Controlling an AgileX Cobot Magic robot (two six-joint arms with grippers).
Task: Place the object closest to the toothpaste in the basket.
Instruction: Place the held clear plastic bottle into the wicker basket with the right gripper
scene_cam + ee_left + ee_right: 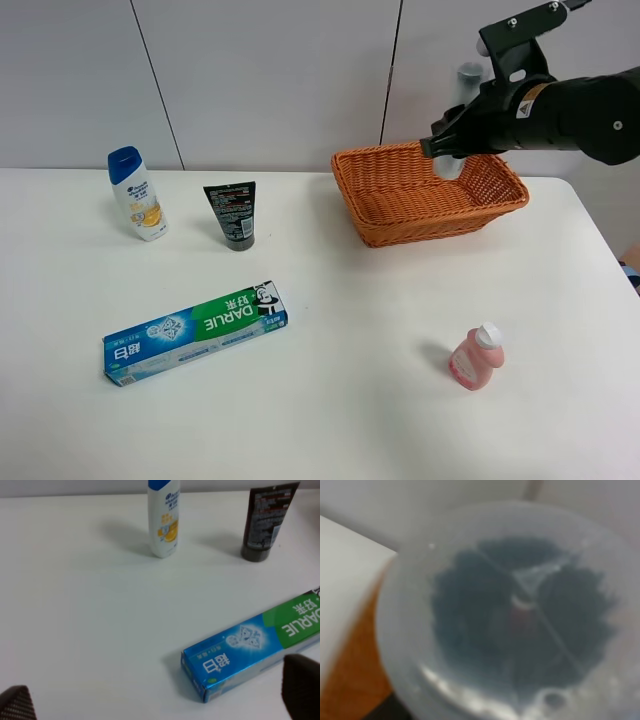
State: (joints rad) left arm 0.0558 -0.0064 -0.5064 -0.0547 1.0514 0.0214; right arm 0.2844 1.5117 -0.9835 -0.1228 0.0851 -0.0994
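- Right arm reaches in from the upper right; its end effector (447, 148) clamps a clear bottle (451, 167) above the basket (420, 225).
- Left end effector (159, 697) hangs spread wide over the worktop (90, 630) beside the toothpaste box (250, 650).

L grip (157, 694) fingers (300, 685) apart | R arm (590, 110) up | R grip (447, 148) clamping bottle (450, 168)

clear bottle (451, 166) | upright (held aloft) | over wicker basket (420, 226) | toothpaste box (195, 332) flat

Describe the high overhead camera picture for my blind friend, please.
A black robot arm's right gripper holds a clear bottle over a wicker basket on a white table. A toothpaste box, shampoo bottle, black tube and pink bottle sit apart.
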